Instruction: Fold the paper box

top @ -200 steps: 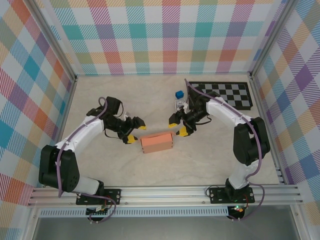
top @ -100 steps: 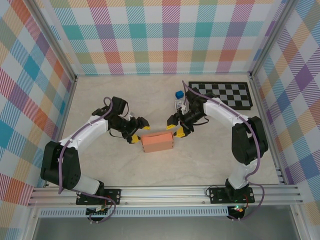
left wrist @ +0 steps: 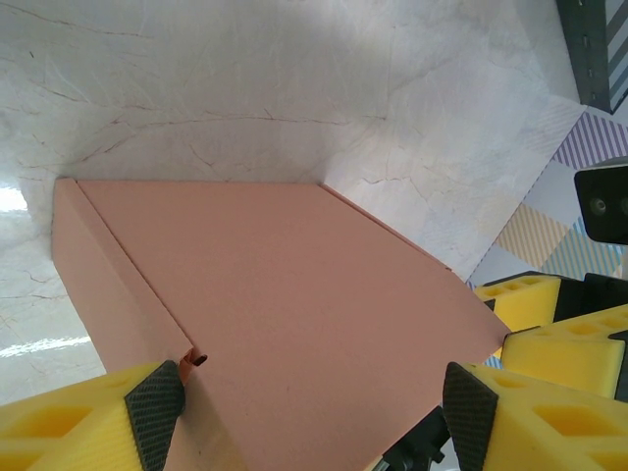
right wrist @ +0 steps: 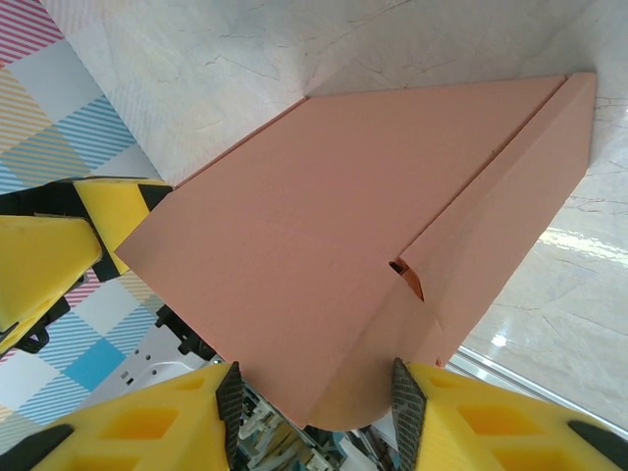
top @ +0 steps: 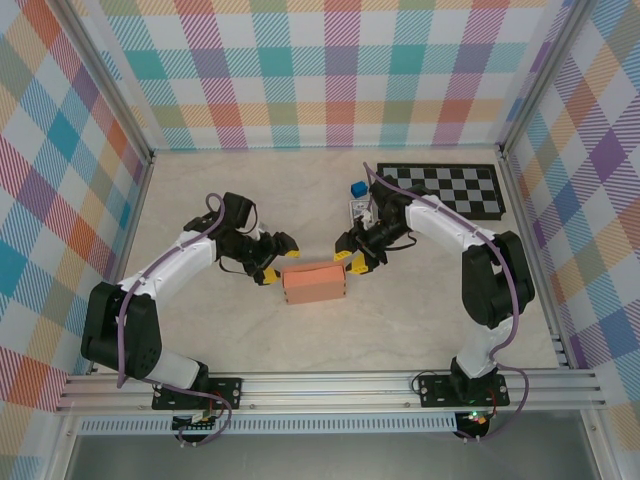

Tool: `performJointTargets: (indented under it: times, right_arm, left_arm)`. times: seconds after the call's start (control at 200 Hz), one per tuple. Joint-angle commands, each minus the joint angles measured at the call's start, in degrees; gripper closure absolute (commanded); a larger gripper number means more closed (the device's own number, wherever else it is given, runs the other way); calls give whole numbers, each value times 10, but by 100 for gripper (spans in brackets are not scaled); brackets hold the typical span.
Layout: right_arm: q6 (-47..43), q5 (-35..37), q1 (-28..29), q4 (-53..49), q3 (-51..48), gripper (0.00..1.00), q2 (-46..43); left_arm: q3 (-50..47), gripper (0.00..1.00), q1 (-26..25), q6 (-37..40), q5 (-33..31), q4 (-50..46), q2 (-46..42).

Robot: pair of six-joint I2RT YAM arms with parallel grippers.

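Count: one paper box; two hands.
Left hand: wide open, straddling a box corner.
Right hand: half-closed astride the box end; grip unclear.
Room: bare desk beneath both hands.

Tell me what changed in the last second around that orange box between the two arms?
The left pincer slid closer to the left end of the salmon-orange cardboard box, jaws wide apart. The right pincer edged in at the right end and narrowed its jaws around that corner, not yet clamped. The box, the small blue cube and the black-and-white checkered mat stayed put.
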Motion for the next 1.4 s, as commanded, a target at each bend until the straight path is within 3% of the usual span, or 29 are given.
performJointTargets:
  times: [0.0, 0.795, 1.395]
  right_arm:
    - [15, -13, 12, 19, 8, 55, 12]
    - [30, 4, 18, 21, 6, 64, 15]
    - [-3, 27, 18, -16, 20, 59, 16]
  left_arm:
    - [16, 27, -11, -11, 22, 17, 12]
    - [22, 29, -15, 27, 3, -5, 30]
    - [46, 29, -15, 95, -32, -55, 45]
